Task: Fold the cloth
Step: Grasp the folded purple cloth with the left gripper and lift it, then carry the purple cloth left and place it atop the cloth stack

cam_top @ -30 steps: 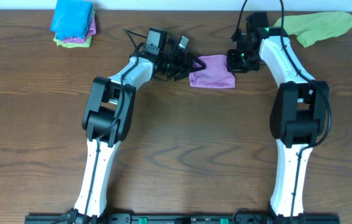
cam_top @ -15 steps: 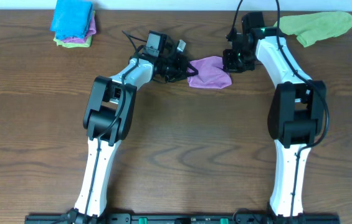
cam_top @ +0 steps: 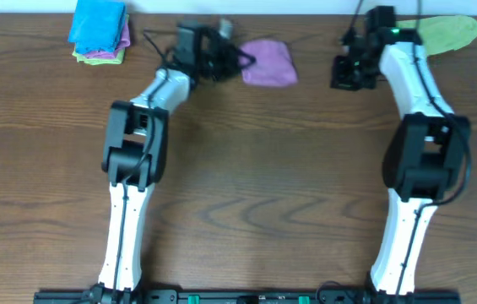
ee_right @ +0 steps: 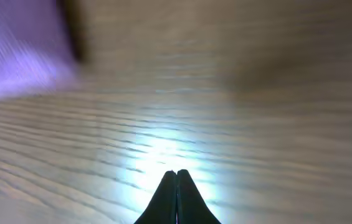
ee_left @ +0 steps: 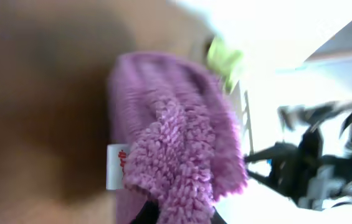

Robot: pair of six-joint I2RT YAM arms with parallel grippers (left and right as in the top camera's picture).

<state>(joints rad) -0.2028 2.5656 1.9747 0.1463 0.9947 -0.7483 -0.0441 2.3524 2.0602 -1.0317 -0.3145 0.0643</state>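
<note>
The purple cloth [cam_top: 268, 62] is bunched into a small folded lump near the table's back edge. My left gripper [cam_top: 236, 59] is shut on its left edge. In the left wrist view the fuzzy purple cloth [ee_left: 176, 137] fills the middle, with a white tag [ee_left: 116, 165] on its side and a fold pinched at my left gripper [ee_left: 179, 214]. My right gripper [cam_top: 345, 74] is off to the right of the cloth, apart from it. Shut and empty, the right gripper [ee_right: 176, 174] hovers over bare wood, with the purple cloth [ee_right: 14, 56] blurred at upper left.
A green cloth [cam_top: 445, 34] lies at the back right corner, behind the right arm. A stack of folded cloths [cam_top: 99, 32], blue on top, sits at the back left. The table's back edge runs just behind the purple cloth.
My left gripper has shut on the purple cloth and carried it back and to the left. The right gripper has moved right, away from the cloth.
</note>
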